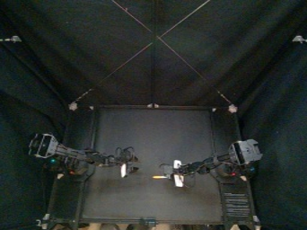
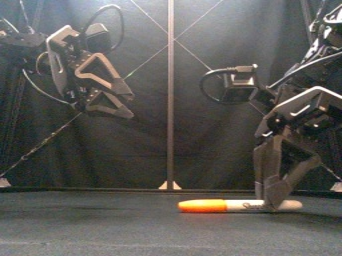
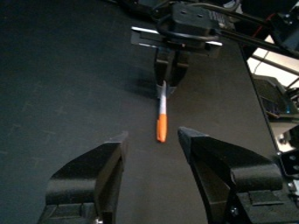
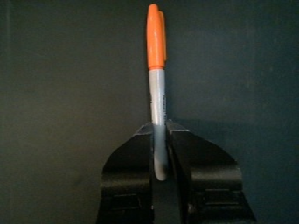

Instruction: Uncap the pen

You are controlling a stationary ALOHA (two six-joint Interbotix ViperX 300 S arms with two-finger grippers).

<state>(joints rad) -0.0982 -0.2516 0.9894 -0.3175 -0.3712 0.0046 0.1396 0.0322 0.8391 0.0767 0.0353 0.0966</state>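
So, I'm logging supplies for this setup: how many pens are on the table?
1. The pen lies on the table near its front, orange cap toward the middle, its other end gripped by the right pincer. None seems hidden.

I've one view high over the table [image 1: 144, 135], one level at its front — both wrist cameras share the pen [image 3: 163, 112].

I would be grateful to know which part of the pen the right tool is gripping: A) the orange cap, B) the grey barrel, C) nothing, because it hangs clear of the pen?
B: the right wrist view shows the right tool shut on the grey barrel of the pen, with the orange cap sticking out free beyond it.
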